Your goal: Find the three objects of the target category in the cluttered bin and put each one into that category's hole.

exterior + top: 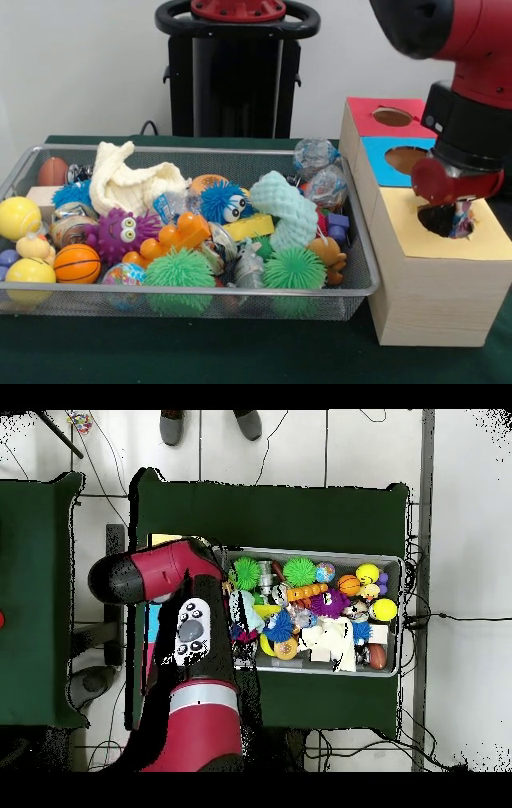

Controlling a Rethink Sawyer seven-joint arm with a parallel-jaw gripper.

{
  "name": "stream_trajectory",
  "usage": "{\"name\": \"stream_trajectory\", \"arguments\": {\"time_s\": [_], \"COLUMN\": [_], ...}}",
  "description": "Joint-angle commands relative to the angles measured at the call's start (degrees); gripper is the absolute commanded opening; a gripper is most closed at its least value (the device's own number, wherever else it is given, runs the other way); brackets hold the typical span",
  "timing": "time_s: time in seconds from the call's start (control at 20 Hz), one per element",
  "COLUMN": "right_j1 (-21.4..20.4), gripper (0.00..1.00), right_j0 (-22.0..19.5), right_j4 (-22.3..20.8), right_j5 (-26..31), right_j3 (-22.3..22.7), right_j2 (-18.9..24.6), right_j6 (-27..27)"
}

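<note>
Now, arm point(472, 72): red and black, coming down from 1 o'clock in the front view and ending over the yellow top of the box.
Claw point(454, 222): down inside the dark hole in the yellow panel, with a small multicoloured thing between its tips; whether it is pinching that thing or has let go, I cannot tell.
Small thing point(463, 224): at the mouth of the yellow hole, too small to name.
Box point(436, 300): wooden, on the green worktop point(240, 352), just beside the bin at its 3 o'clock side; three panels on top, red, blue and yellow, each with a hole.
Bin point(32, 160): wire mesh, full of toys.
Toys: green spiky ball point(179, 270) at the front, purple spiky ball with eyes point(120, 232), basketball point(77, 263) at 9 o'clock, yellow ball point(18, 218) beside it, white cloth point(132, 186) at the back, pale green foam piece point(288, 210).
Overhead: the arm point(180, 634) hides the box; the bin point(392, 564) lies at its 3 o'clock.
</note>
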Motion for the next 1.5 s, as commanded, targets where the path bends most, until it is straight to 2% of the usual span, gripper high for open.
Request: {"name": "stream_trajectory", "arguments": {"time_s": [0.05,0.2,0.4,0.6,0.9,1.1,1.3,1.5], "right_j1": [14.5,23.1,27.8,29.2,26.0,25.0,29.7,37.0], "gripper": [0.0,0.0,0.0,0.0,0.0,0.0,0.0,0.0], "right_j0": [-4.4,-5.9,-6.0,-7.3,-7.8,-6.9,-7.8,-12.3], "right_j4": [-4.1,-5.5,-6.8,-7.8,-9.1,-9.7,-9.8,-7.0], "right_j5": [-5.0,-9.2,-10.1,-10.8,-10.8,-8.5,-9.1,-10.4], "right_j3": [0.3,-5.1,-9.1,-9.5,-6.2,-6.1,-9.8,-14.2], "right_j2": [7.6,8.2,7.5,8.5,8.4,7.1,7.2,10.9], "right_j6": [-4.1,-4.1,-3.2,-4.2,-3.9,-3.1,-3.4,-5.3]}}
